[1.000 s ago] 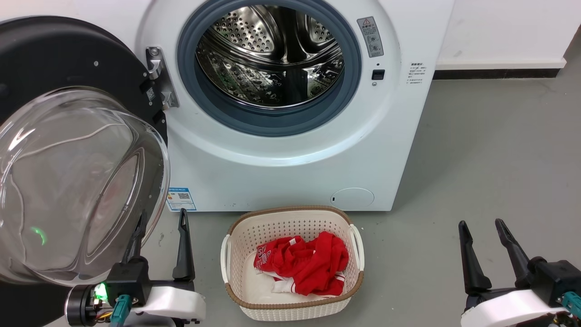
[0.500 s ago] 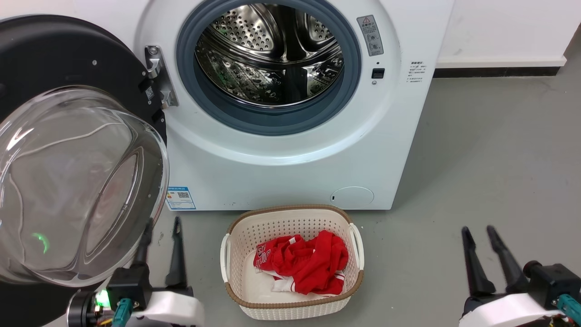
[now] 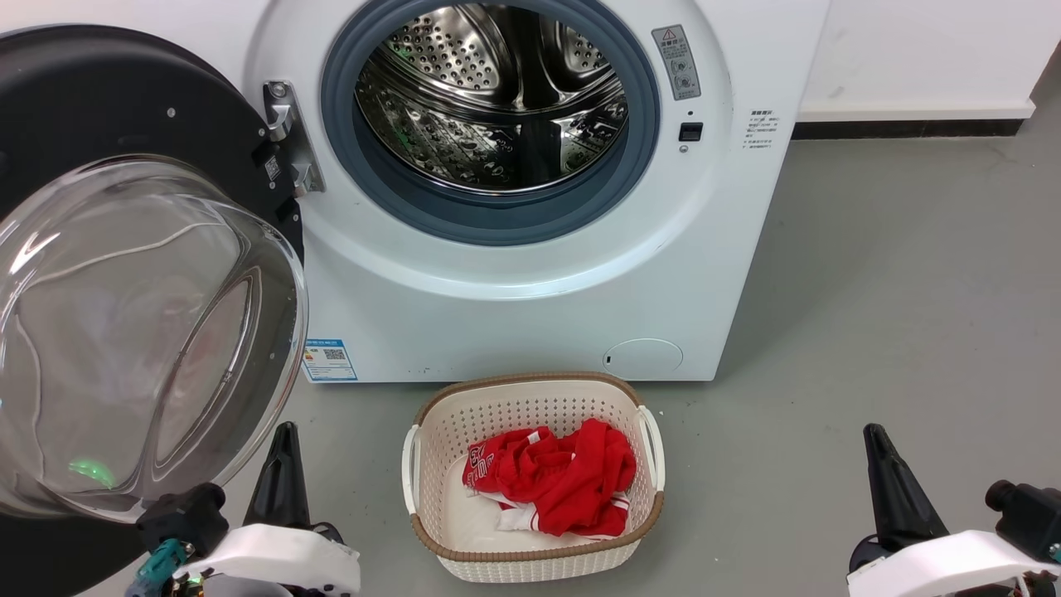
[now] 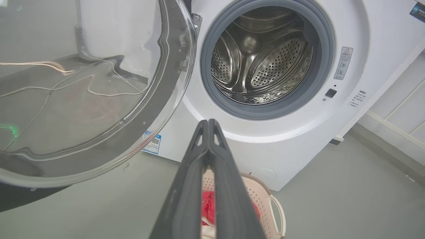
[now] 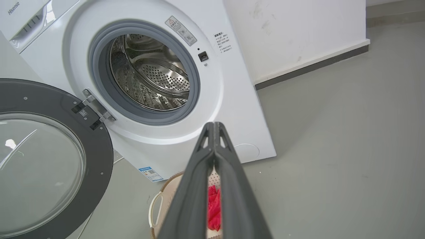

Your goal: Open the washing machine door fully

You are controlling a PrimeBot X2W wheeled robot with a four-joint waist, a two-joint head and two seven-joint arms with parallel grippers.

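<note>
Since a second ago the left gripper (image 3: pixel 286 433) and the right gripper (image 3: pixel 873 433) have gone from spread fingers to fingers pressed together, and both sit lower in the head view. The washing machine door (image 3: pixel 141 315) stands swung wide to the left of the washing machine (image 3: pixel 514 307) on its metal hinge (image 3: pixel 286 137), with its glass bowl bulging toward the camera. The left gripper points up just beside the bowl's lower right rim, apart from it. The right gripper is well apart from the door, over the grey floor (image 3: pixel 870 290). A white basket (image 3: pixel 530 383) holding a red garment (image 3: pixel 555 481) sits on the floor below the open drum (image 3: pixel 497 99).
</note>
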